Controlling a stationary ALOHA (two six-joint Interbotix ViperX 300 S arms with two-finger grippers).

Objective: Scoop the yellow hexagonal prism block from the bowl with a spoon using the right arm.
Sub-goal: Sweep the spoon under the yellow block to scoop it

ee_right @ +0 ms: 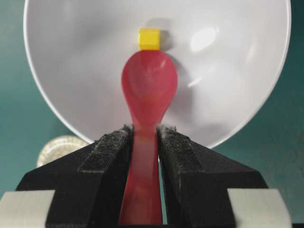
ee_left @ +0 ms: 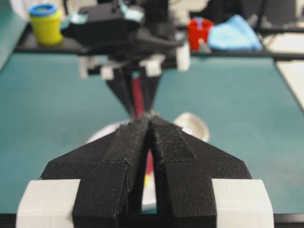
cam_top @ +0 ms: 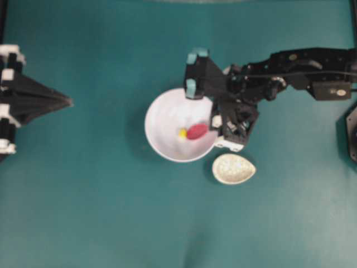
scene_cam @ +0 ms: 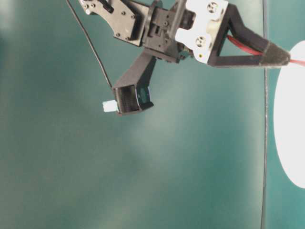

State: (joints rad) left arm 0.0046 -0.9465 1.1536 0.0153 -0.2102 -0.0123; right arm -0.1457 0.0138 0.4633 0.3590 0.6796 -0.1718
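Note:
The white bowl point(cam_top: 162, 120) point(ee_right: 71, 71) sits mid-table. On its floor lies the tiny yellow hexagonal prism block point(cam_top: 182, 133) point(ee_right: 149, 38). The pink-red spoon point(cam_top: 197, 132) point(ee_right: 148, 88) reaches into the bowl, scoop up and empty, its tip right against the block. My right gripper point(ee_right: 145, 129) point(cam_top: 215, 125) point(scene_cam: 281, 55) is shut on the spoon's handle, just over the bowl's right rim. At the far left my left gripper point(cam_top: 67, 102) point(ee_left: 150, 116) stays shut and empty, pointing at the bowl.
A speckled beige oval spoon rest point(cam_top: 234, 168) point(ee_right: 59, 148) lies just right of the bowl's front. Beyond the table's far edge stand a yellow container point(ee_left: 46, 21), a red cup point(ee_left: 199, 32) and a blue cloth point(ee_left: 235, 33).

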